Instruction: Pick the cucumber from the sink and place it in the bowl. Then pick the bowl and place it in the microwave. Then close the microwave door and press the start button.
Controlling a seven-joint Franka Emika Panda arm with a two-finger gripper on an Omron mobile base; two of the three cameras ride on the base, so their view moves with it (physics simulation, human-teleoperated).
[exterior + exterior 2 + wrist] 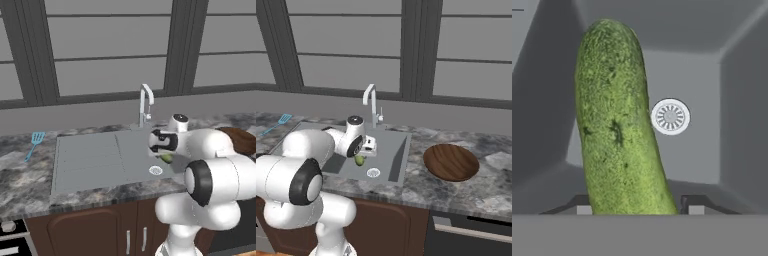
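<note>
Gripper [360, 156] pinching cucumber [619, 125] between both fingertips, hanging over sink [100, 160], above basin floor. Drain [670, 116] just past cucumber in hand view, basin otherwise bare. Wooden bowl [451, 161] holds nothing, sits on counter [421, 187] right of sink, set back from front edge, open counter around it. Faucet [372, 102] behind arm. Blue spatula [34, 144] left of drainboard. Can't spot any readable writing, views pretty low-res.

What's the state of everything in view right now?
cucumber: between the gripper fingers, above the sink floor
gripper: closed on cucumber
sink: drain in basin floor, no water visible
bowl: upright on the counter, empty
faucet: no water running
spatula: flat on counter
</note>
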